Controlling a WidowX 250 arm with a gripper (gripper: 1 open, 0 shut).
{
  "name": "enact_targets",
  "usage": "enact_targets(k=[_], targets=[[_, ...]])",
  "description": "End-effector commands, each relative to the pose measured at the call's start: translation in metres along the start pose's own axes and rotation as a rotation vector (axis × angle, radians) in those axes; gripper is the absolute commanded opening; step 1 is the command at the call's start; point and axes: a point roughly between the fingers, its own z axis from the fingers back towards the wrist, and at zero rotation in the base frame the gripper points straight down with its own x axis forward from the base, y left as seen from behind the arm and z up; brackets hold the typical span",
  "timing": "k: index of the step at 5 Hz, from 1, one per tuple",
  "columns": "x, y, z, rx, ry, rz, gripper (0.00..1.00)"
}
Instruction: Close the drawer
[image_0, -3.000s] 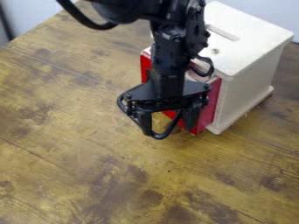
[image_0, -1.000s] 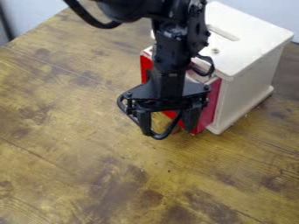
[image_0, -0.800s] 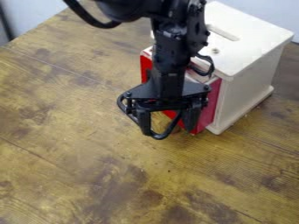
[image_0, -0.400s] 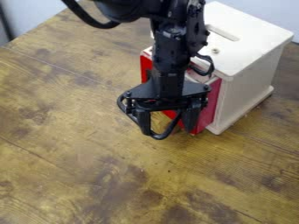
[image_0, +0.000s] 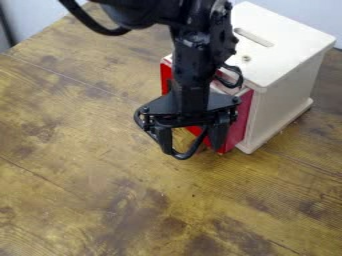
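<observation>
I see my pincer (image_0: 179, 128) pointing down over the wooden worktop (image_0: 67, 150), jaws spread wide, holding nothing, just before the red drawer (image_0: 230, 125), which sits in the cream cabinet (image_0: 281, 80) at right.

1 high camera looks down, near table (image_0: 80, 190).

Black arm reaching down from above, wrist vertical, pincer (image_0: 183, 133) pointing down, jaws spread wide
</observation>
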Motion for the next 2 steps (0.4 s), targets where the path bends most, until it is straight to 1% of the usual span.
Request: enact_targets(k=[1,2], targets=[[0.0267,0.0693,-0.0243,0.124,0.028,0.255,1.00],[0.0276,0.0726,-0.0237,0.164,0.054,0.303,1.00]])
